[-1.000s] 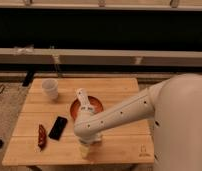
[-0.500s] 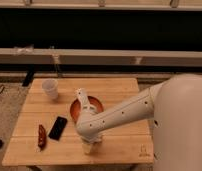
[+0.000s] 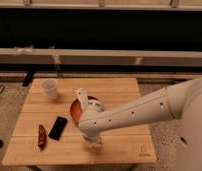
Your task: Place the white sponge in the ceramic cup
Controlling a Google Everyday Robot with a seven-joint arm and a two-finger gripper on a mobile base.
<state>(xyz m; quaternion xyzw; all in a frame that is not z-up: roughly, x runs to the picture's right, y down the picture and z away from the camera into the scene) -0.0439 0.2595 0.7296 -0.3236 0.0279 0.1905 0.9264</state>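
Observation:
The ceramic cup is small and white and stands upright at the table's back left. My gripper points down over the table's front edge, well to the right of and in front of the cup. A pale patch shows at the gripper's tip, and I cannot tell whether it is the white sponge. No separate sponge shows on the table. My white arm reaches in from the right and crosses the orange-red bowl.
The orange-red bowl sits mid-table, partly behind my arm, with a slim white stick-shaped item at it. A black phone and a red-brown item lie at the front left. The wooden table stands before a dark ledge.
The gripper has shifted slightly to the right and up from the table's front edge. The cup, bowl and phone have not moved.

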